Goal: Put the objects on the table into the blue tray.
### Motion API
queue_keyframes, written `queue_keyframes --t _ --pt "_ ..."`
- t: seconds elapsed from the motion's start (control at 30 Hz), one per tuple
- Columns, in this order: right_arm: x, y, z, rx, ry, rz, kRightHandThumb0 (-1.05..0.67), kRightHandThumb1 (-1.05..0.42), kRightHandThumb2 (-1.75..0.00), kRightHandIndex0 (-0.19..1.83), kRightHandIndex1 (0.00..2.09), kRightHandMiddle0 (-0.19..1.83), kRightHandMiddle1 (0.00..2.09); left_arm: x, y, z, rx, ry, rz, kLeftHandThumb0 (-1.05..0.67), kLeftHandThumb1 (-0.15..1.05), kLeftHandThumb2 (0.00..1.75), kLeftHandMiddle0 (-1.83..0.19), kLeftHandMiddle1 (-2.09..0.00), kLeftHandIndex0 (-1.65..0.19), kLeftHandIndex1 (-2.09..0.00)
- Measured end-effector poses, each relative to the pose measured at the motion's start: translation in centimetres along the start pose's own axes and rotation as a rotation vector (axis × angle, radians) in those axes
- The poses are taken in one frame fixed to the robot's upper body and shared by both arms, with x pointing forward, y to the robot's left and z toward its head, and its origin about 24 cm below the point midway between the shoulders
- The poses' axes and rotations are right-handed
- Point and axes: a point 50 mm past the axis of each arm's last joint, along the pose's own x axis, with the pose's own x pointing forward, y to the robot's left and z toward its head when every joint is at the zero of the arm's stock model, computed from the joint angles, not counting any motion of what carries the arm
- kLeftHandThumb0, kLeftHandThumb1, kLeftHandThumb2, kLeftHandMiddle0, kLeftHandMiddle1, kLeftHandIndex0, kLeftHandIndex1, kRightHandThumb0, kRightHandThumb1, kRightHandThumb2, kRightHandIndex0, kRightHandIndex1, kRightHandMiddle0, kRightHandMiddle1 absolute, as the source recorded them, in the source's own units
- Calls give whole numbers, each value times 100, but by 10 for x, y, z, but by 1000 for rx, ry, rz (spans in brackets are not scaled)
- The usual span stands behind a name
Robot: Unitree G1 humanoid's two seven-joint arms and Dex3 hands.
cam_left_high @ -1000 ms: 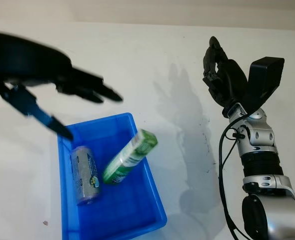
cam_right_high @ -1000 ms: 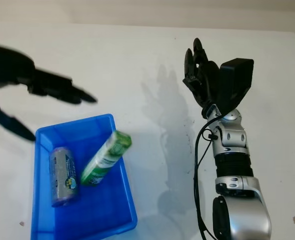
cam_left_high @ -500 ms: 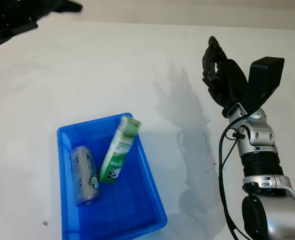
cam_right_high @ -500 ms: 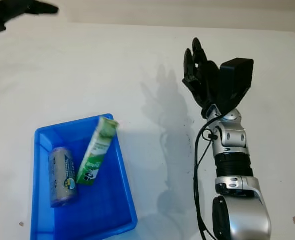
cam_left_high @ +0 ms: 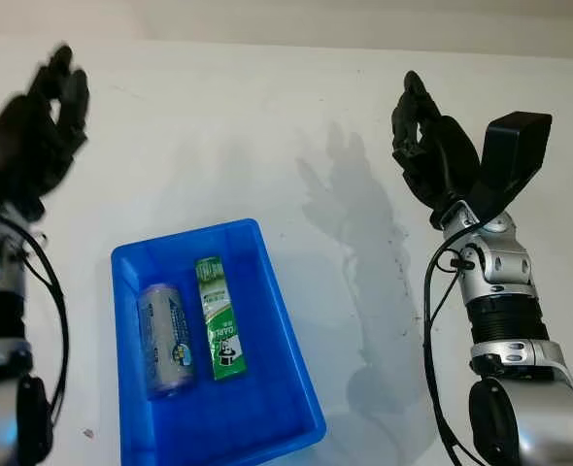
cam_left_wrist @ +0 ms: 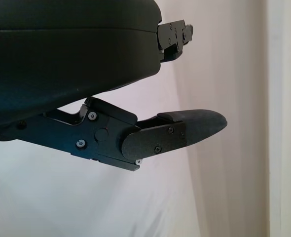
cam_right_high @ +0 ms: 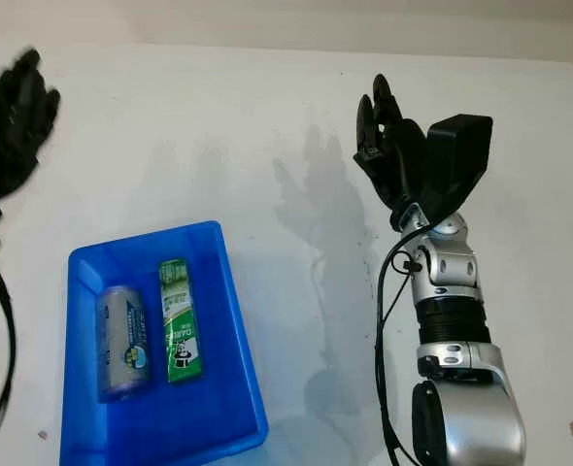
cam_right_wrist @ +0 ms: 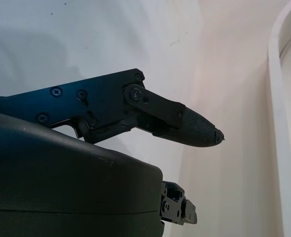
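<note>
Inside the blue tray, side by side: a silver can and a green carton, long axes both running from the tray's near wall to its far wall, carton on the side toward the right robot hand. Raised and released, grasping nothing: left robot hand beyond the tray's far-left corner and the nearer of the two, right robot hand well apart past the tray's right wall. Nothing further to collect visible on the white surface around the tray; by judgement, task finished, though surface cut off at the picture edges.
</note>
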Motion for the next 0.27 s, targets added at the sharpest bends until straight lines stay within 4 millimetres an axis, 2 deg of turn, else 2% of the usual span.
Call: queue_keyframes --t 0.27 --pt "0 2 -1 11 -18 8 -67 -105 -77 -19 0 -19 0 -3 -21 -5 -18 -23 -31 -77 105 65 19 0 19 0"
